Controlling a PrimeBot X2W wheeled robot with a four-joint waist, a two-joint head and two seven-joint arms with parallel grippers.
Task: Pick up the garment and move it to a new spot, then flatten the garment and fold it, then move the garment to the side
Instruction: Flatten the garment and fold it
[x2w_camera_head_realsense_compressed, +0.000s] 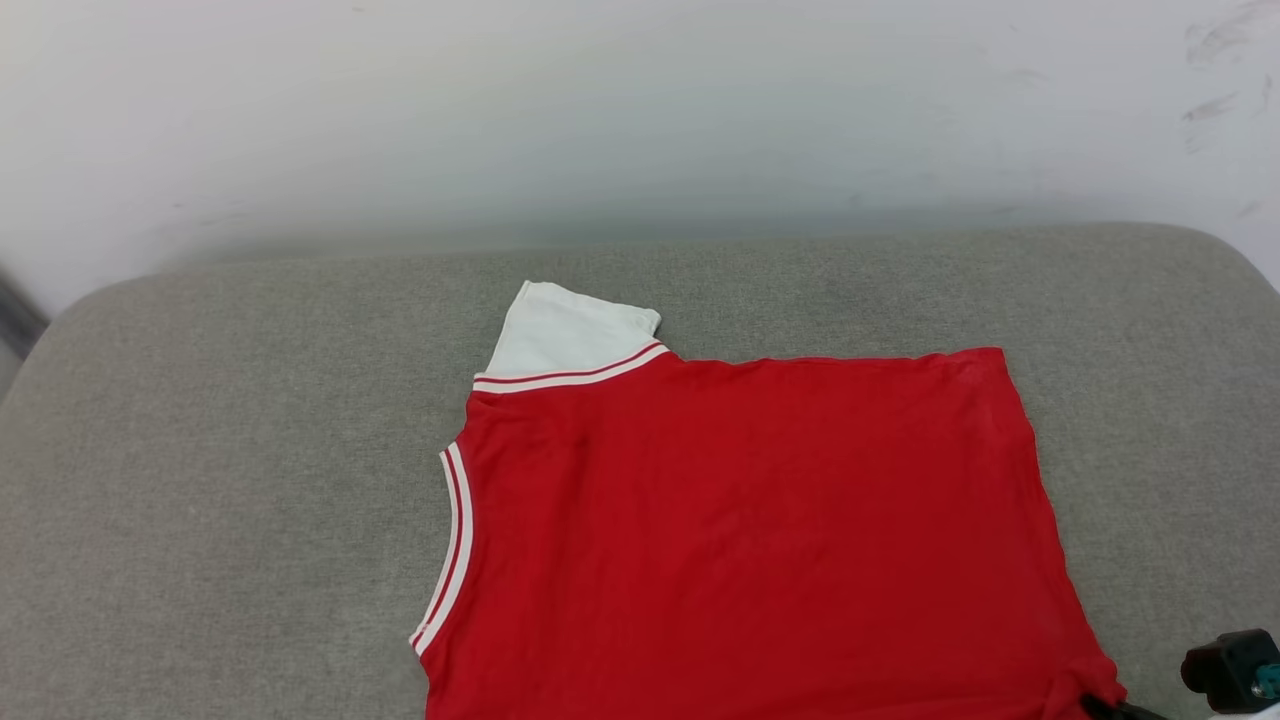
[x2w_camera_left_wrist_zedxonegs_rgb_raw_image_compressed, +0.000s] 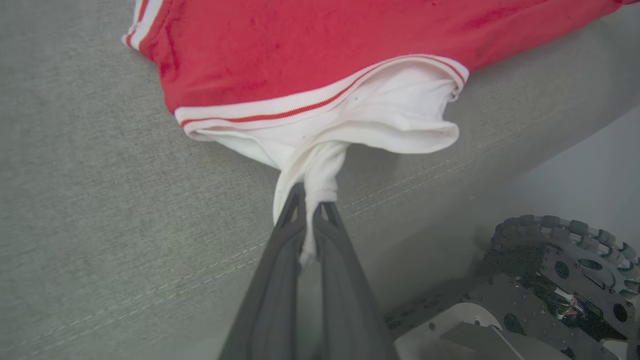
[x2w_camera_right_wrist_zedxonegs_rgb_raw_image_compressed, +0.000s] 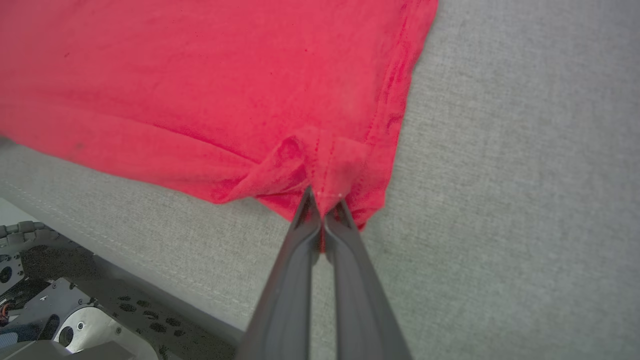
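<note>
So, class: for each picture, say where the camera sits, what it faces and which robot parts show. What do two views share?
Head view: on the head, looking forward and down at the garment on the grey cushion; the right arm shows dark at lower right.
Left wrist view: looks along the left gripper, shut on the white sleeve; the wheeled base shows.
Right wrist view: looks along the right gripper, shut on the red hem corner.
Shared: both wrist views catch the base and the cushion.
</note>
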